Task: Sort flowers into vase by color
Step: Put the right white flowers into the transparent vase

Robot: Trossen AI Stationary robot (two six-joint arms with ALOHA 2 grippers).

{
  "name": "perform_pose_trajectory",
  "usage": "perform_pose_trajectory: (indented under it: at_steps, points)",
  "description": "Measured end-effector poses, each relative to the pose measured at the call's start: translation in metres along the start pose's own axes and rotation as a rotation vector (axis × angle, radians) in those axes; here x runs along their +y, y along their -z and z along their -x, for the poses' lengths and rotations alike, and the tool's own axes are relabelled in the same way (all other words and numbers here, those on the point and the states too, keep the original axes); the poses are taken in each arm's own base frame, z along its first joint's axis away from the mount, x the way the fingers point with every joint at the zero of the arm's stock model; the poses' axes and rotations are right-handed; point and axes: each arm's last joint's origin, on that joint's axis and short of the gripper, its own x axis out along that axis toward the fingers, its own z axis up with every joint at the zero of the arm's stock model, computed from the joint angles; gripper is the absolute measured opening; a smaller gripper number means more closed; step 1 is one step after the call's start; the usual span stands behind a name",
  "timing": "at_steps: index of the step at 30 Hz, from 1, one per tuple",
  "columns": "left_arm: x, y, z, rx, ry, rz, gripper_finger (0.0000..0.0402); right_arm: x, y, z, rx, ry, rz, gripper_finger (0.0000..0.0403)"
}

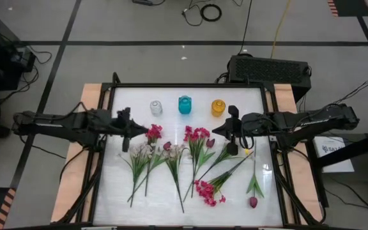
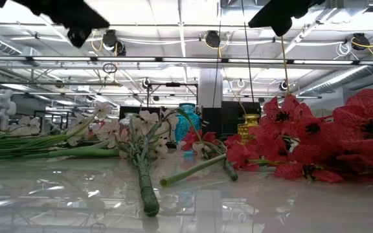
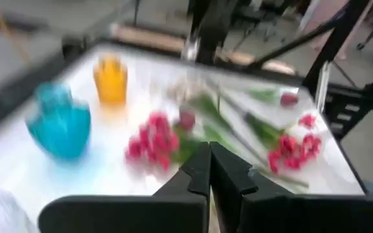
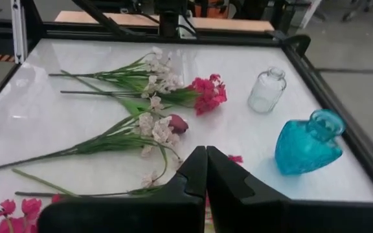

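Note:
Several flowers lie flat on the white table (image 1: 120,191): white sprigs (image 1: 142,153), magenta clusters (image 1: 197,134) (image 1: 206,191) and maroon tulips (image 1: 253,202) (image 1: 210,142). Three vases stand upright in a row near the far edge: clear (image 1: 156,107), blue (image 1: 184,105) and yellow (image 1: 218,107). My left gripper (image 3: 209,147) hangs shut above the table's left part (image 1: 139,130), with nothing in it. My right gripper (image 4: 206,150) hangs shut above the right part (image 1: 227,131), also holding nothing. Both stay high over the flowers in the low view.
A black frame (image 1: 270,147) runs round the table, with wooden boards (image 1: 69,185) along its left and right sides. A black box (image 1: 270,67) sits beyond the far edge. Bare table shows at the near left corner (image 1: 110,204) and the near right corner.

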Motion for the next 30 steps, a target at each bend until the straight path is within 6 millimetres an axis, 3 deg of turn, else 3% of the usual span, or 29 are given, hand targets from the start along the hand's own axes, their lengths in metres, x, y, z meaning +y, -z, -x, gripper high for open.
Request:
perform_pose_trajectory:
  at_steps: [8, 13, 20, 24, 30]
  points:
    - [0.002, 0.013, -0.014, 0.037, -0.028, -0.022, 0.0008, 0.004, 0.009, -0.022, 0.085, 0.020, -0.085, 0.0000]
    - [0.002, 0.014, -0.017, 0.054, -0.031, -0.027, 0.0008, 0.006, 0.012, -0.036, 0.075, 0.099, -0.296, 0.0001]
    - [0.001, 0.014, -0.022, 0.057, -0.031, -0.028, 0.0008, 0.036, 0.018, -0.054, 0.071, 0.049, -0.441, 0.0022]
    - [0.000, 0.010, -0.023, 0.017, -0.022, -0.025, 0.0008, 0.051, 0.032, -0.048, 0.170, 0.089, -0.532, 0.0023]
    - [0.000, 0.009, -0.023, 0.007, -0.019, -0.024, 0.0008, 0.068, 0.045, -0.022, 0.380, 0.220, -0.589, 0.0014]
